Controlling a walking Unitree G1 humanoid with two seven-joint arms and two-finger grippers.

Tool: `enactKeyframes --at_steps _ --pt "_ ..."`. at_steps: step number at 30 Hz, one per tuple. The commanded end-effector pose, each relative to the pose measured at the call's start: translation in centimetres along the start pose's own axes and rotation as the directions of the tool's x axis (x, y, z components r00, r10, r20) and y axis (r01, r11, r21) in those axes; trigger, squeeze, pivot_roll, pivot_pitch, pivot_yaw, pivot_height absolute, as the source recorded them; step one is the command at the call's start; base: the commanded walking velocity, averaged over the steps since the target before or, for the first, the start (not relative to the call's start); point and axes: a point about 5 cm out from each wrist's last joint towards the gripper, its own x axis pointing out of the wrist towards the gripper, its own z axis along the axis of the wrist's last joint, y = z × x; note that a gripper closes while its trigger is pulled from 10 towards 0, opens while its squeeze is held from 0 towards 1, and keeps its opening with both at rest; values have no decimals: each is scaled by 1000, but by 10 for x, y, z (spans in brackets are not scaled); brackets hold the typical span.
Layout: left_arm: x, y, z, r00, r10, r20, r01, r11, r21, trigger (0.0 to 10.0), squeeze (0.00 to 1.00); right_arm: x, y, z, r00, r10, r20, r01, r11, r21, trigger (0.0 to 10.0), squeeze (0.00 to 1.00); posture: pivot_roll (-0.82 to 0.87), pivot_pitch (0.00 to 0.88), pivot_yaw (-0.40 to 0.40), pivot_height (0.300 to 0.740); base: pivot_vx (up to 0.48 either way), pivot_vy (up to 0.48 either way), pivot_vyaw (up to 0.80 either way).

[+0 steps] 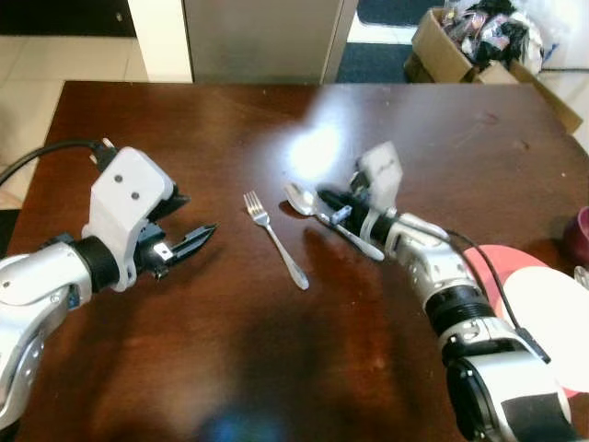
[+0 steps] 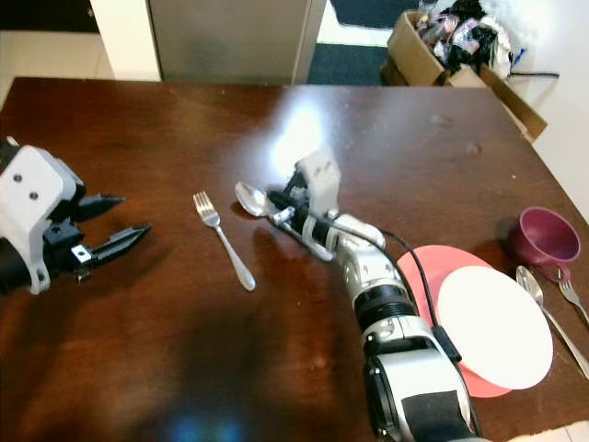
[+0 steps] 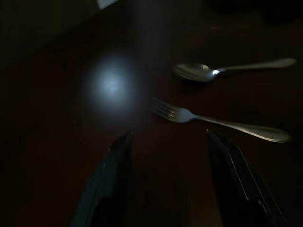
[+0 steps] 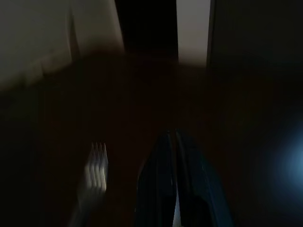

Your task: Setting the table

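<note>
The spoon (image 2: 253, 199), lying on the desk (image 2: 276, 350) just beside the fork (image 2: 224, 241), is not held by the right tool (image 2: 281, 207), fingers pressed together near it, while the left tool (image 2: 115, 221) hovers agape and empty; a clean lift is called for next.

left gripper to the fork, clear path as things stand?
Probably yes. The left gripper is open and pointed toward the fork, which lies flat on bare table with nothing between them. The right gripper sits over the spoon beyond the fork, not in the way.
</note>
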Motion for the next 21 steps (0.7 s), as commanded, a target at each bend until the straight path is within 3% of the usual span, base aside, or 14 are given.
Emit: enactKeyframes --at_steps 1,5,7,10,13,14,18,21 --pt "2 1 -6 999 33 -26 -33 999 2 10000 0 -7 5 7 998 -20 67 16 998 61 10000 0 185 147 -22 740 0 0 0" --pt "6 4 -10 996 79 -37 -79 997 -12 10000 0 -12 23 16 989 -38 142 26 996 83 10000 0 160 136 -15 740 0 0 0" --pt "9 1 -11 997 72 -34 -73 997 -21 10000 0 -19 32 3 995 -17 94 11 998 63 10000 0 154 132 -12 740 0 0 0" --pt "14 -1 -12 998 61 -29 -62 998 -24 10000 0 -27 23 -28 997 6 -83 -11 998 -55 10000 0 142 126 -8 740 0 0 0" --pt "15 -1 -11 998 60 -25 -60 998 -24 10000 0 -30 16 -39 987 9 -160 -25 995 -98 10000 0 143 123 -12 740 0 0 0" --pt "16 1 -10 997 72 -18 -73 997 -22 10000 0 -42 -5 -54 946 31 -323 -98 977 -191 10000 1000 153 125 -18 740 0 0 0" --pt "14 3 -11 995 97 -22 -97 995 -20 10000 0 -54 -23 -51 896 28 -443 -153 957 -248 10000 1000 161 137 -24 740 0 0 0" --pt "12 3 -13 994 109 -32 -109 994 -20 10000 0 -56 -28 -47 882 54 -469 -184 954 -236 10000 1000 162 143 -23 740 0 0 0"
